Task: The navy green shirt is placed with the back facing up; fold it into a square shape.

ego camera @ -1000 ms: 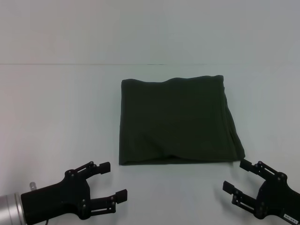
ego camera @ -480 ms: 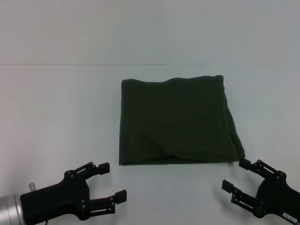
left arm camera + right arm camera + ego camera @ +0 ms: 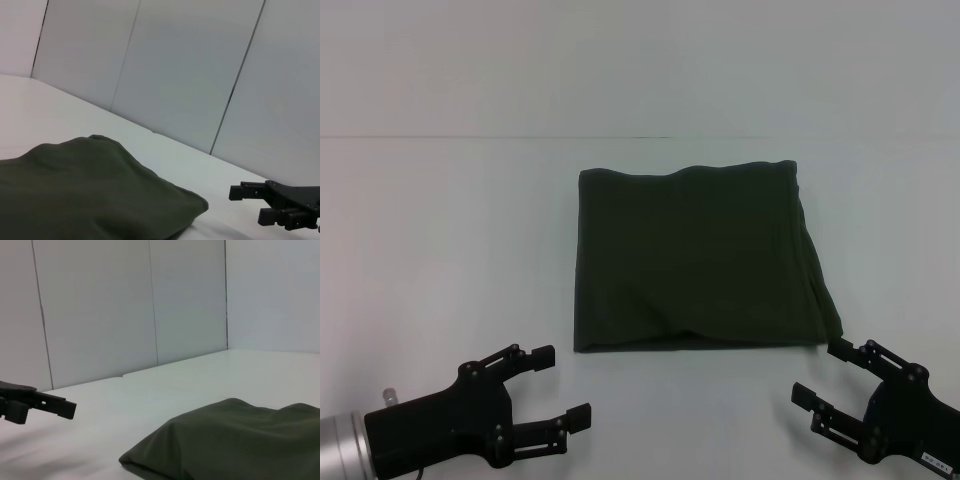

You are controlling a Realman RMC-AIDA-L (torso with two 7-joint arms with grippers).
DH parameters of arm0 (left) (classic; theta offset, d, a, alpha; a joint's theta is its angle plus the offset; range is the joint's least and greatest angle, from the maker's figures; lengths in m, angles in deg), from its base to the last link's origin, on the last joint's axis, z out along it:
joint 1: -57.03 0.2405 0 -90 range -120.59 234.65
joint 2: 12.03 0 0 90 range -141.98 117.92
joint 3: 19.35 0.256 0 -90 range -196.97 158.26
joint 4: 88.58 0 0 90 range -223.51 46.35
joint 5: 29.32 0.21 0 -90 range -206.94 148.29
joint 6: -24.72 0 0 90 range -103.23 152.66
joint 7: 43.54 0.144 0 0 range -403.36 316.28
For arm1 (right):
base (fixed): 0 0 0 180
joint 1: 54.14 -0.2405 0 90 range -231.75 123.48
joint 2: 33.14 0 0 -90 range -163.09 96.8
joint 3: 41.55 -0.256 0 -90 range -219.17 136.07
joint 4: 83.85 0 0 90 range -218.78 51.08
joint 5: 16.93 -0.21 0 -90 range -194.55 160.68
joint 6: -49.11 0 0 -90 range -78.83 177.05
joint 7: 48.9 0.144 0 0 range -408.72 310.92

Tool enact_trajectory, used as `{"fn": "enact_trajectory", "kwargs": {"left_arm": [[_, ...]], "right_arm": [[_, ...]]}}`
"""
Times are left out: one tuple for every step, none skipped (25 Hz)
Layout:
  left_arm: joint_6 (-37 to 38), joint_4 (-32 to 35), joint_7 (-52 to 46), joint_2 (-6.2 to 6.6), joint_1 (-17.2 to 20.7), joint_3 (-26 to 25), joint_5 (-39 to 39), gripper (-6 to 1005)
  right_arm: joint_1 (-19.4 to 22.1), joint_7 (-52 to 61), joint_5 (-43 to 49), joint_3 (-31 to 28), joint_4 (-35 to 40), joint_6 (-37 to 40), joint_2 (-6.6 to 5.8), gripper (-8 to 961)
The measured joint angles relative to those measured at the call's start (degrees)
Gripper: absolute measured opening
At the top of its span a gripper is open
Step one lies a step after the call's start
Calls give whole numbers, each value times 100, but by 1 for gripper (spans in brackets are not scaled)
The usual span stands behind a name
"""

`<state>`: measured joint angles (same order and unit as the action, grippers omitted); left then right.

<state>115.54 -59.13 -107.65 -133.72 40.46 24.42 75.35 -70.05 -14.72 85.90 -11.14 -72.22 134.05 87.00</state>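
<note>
The navy green shirt [image 3: 698, 257] lies folded into a roughly square dark olive pad in the middle of the white table, plain side up. It also shows as a low mound in the left wrist view [image 3: 85, 195] and the right wrist view [image 3: 235, 440]. My left gripper [image 3: 562, 385] hovers open near the table's front, just left of the shirt's near-left corner, holding nothing. Off the near-right corner, my right gripper [image 3: 823, 373] is open and empty too. Neither gripper touches the cloth.
The white table [image 3: 450, 250] runs back to a pale wall. Grey wall panels [image 3: 190, 75] stand behind the table in both wrist views. The right gripper [image 3: 280, 202] appears far off in the left wrist view, the left gripper [image 3: 35, 405] in the right wrist view.
The right gripper has stayed in place. The shirt and the left gripper have not moved.
</note>
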Motion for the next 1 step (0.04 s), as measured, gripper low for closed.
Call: {"fn": "enact_trajectory", "kwargs": {"left_arm": [[-1, 0, 0, 0, -4, 0, 0, 946]], "right_arm": [[1, 0, 0, 0, 0, -3, 0, 791]]}}
